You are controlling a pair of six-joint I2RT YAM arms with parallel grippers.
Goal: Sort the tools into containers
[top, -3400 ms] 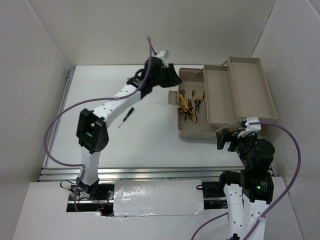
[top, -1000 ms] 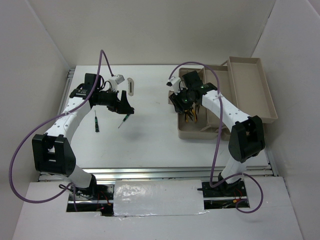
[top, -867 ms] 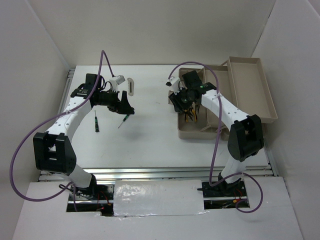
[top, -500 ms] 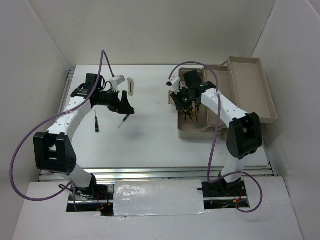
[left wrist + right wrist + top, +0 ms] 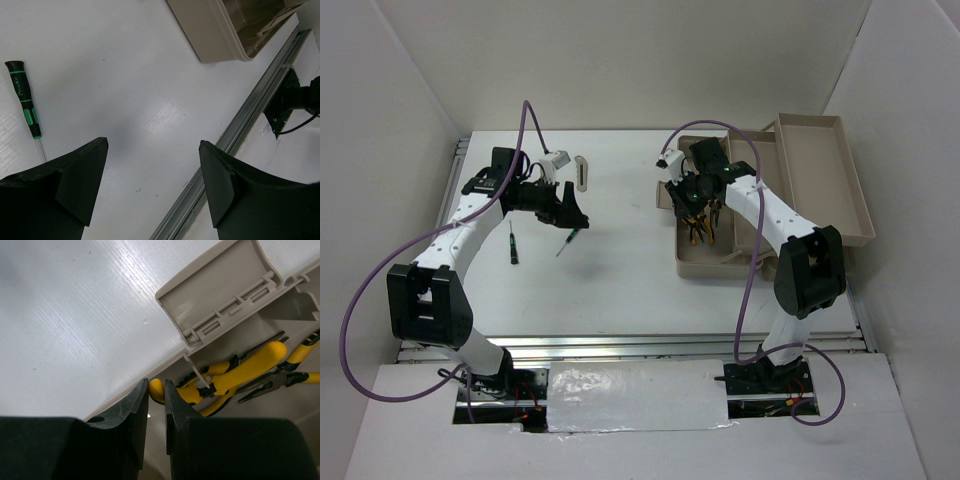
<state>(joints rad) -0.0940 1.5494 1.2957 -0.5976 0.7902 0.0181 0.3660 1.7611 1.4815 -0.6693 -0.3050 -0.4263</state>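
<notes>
**Item 1, worktop**: white and walled on three sides. Directions are read with 12 o'clock at the far wall.

**Item 2, toolbox**: beige plastic, opened out at 2 o'clock on the worktop. The deep tub lies nearest the centre. Two shallow trays step away from it toward 3 o'clock.

**Item 3, pliers**: three pairs with yellow-and-black handles. They lie overlapping inside the tub, close to its 9 o'clock wall.

**Item 4, outer screwdriver**: thin and dark-handled, flat on the worktop at 9 o'clock. It runs along the 12-to-6 line, well apart from the toolbox.

**Item 5, inner screwdriver**: the same kind, with green marks on a black handle. It lies near the outer one on its 3 o'clock side, slanted with the handle toward 1 o'clock.

**Item 6, grey metal piece**: flat and narrow, on the worktop at 11 o'clock, at the 12 o'clock side of the inner screwdriver.

**Item 7, left end effector**: its fingers are spread wide, with only worktop showing through the gap. It hangs just beside the inner screwdriver's handle.

**Item 8, right end effector**: over the tub's 9 o'clock wall. Its fingers are drawn close, leaving a thin slit. The end of one yellow handle sits right at the fingertips. I cannot tell whether it is pinched.
</notes>
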